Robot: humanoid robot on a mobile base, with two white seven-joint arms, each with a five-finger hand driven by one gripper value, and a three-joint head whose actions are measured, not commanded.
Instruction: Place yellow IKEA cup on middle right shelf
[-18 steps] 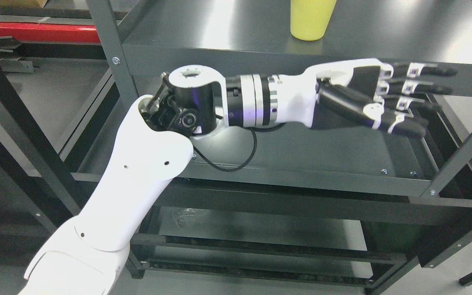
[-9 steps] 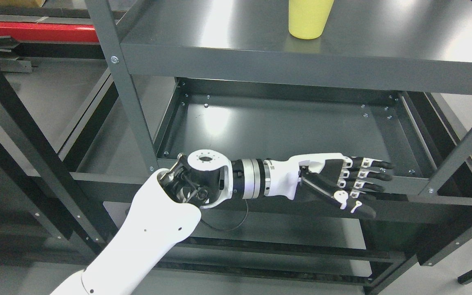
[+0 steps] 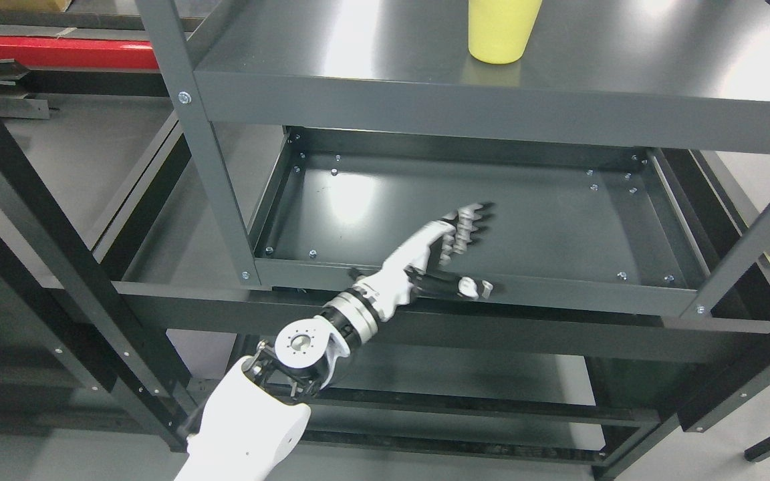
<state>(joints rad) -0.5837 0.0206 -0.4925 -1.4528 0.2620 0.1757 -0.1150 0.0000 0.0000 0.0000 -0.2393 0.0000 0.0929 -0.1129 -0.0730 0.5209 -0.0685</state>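
On the upper shelf [image 3: 358,60] stands the yellow cup [image 3: 502,33], upright and apart from the left hand [image 3: 445,257], which hangs low by the lower shelf's front rim [image 3: 559,290], fingers extended, holding nothing; placement looks done, next likely withdrawal.

A dark grey metal shelving unit [image 3: 385,100] with bolted uprights fills the view, its glossy shelves catching white glare from overhead light. A red bar [image 3: 64,53] lies behind at upper left. Grey floor [image 3: 57,441] shows beneath the black frame beams [image 3: 37,220]
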